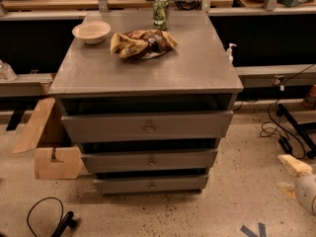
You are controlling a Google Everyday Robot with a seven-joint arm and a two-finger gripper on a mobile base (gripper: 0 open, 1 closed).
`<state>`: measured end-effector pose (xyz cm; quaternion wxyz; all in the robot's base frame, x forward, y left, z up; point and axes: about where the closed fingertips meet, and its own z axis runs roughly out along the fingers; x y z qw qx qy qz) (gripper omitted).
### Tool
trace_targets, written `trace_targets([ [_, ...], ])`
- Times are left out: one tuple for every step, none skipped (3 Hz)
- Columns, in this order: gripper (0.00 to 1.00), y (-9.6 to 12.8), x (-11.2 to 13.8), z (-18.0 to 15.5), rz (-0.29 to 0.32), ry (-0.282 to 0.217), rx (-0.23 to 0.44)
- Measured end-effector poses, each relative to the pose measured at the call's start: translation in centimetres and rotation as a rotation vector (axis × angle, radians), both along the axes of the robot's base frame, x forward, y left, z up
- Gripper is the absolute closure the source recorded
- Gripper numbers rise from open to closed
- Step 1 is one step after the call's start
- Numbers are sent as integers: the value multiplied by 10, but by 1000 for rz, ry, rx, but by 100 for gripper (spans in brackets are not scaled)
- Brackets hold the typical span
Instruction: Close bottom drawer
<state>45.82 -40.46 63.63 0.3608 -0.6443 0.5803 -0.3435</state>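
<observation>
I saw the bottom drawer (150,184), lowest of the three grey fronts under the desk (192,65), standing pulled out a little, with a dark gap above its panel. The claw (292,174) sat low at the right edge of my view, near the floor and well apart from that drawer; it was released. A bowl (91,32), a snack bag (142,43) and a green can (160,13) rested on the desk.

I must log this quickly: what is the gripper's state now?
Gripper, low at the right edge, apart from the bottom drawer: open.
</observation>
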Motion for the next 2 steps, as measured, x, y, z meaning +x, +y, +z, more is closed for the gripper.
trace_targets([
  [0,1,1,0,2,0,1],
  [0,1,1,0,2,0,1],
])
